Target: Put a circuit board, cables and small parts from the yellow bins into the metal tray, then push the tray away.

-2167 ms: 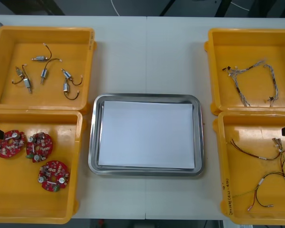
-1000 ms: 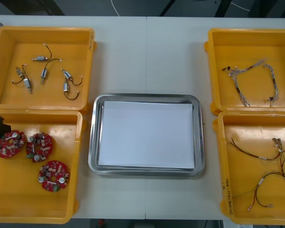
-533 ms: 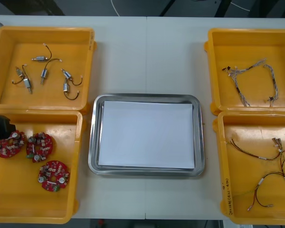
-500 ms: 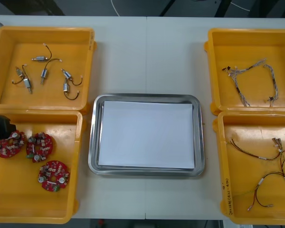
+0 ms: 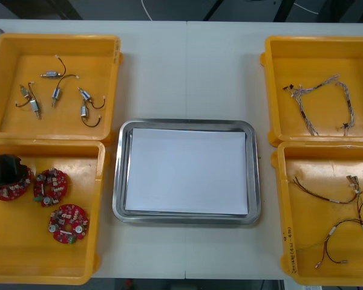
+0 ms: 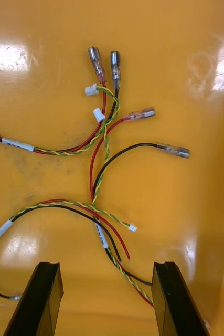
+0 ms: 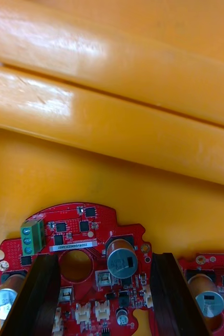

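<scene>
The task looks to be at its very start: the metal tray [image 5: 118,181] lies on the counter [image 5: 187,66] with its white inside bare, and no board, cable or part has gone into it. All the picking and the final push are left to do.

The left hand [image 7: 104,260] is open and low in the near yellow bin [image 5: 24,254]. Its two fingers straddle a circuit board [image 7: 91,231] without visibly pinching it. The board lies between and just ahead of the fingertips, and a second board [image 7: 219,268] sits just outside one finger. Grasping this first board seems the step in hand.

The board lies flat, parts upward. Being round, it has no true long axis, but its white label strip [image 7: 75,244] runs across the gap from finger to finger. The green terminal block [image 7: 32,236] is by one finger and a capacitor [image 7: 121,257] nearer the other.

The right hand [image 6: 105,268] is open too, over the red and yellow cables [image 6: 98,157], which spread ahead of its fingertips with their plug ends pointing away. The small metal parts [image 5: 57,93] lie in the bin beyond the left hand
</scene>
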Robot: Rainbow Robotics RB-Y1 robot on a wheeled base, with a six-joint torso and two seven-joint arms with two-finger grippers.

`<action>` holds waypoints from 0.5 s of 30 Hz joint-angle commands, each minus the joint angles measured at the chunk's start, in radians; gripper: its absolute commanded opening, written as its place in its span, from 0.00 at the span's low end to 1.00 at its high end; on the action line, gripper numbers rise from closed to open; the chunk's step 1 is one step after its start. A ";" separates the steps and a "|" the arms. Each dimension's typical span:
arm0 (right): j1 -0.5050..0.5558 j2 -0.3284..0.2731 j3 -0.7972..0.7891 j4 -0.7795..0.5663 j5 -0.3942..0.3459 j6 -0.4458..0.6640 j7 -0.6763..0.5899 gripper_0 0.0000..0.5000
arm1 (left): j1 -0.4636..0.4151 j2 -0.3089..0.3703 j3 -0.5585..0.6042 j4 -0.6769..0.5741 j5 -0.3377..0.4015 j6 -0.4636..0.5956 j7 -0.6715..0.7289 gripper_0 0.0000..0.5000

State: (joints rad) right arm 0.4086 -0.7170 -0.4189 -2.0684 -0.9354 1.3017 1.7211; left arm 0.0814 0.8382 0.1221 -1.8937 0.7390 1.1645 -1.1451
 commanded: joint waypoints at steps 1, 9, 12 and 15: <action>0.035 -0.050 0.049 0.044 -0.003 -0.059 0.071 1.00 | 0.003 -0.010 -0.035 0.018 -0.004 -0.035 -0.104 1.00; 0.055 -0.050 0.054 0.077 -0.013 -0.082 0.117 1.00 | 0.000 -0.010 -0.050 0.021 -0.018 -0.048 -0.099 1.00; 0.058 -0.050 0.068 0.100 -0.016 -0.113 0.133 1.00 | 0.000 -0.008 -0.053 0.025 -0.018 -0.051 -0.099 1.00; 0.058 -0.050 0.084 0.120 -0.017 -0.142 0.144 1.00 | -0.002 -0.008 -0.053 0.025 -0.020 -0.051 -0.099 1.00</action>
State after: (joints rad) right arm 0.4345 -0.7305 -0.3633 -1.9615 -0.9436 1.1835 1.8331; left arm 0.0814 0.8381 0.0867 -1.8701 0.7328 1.1259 -1.1452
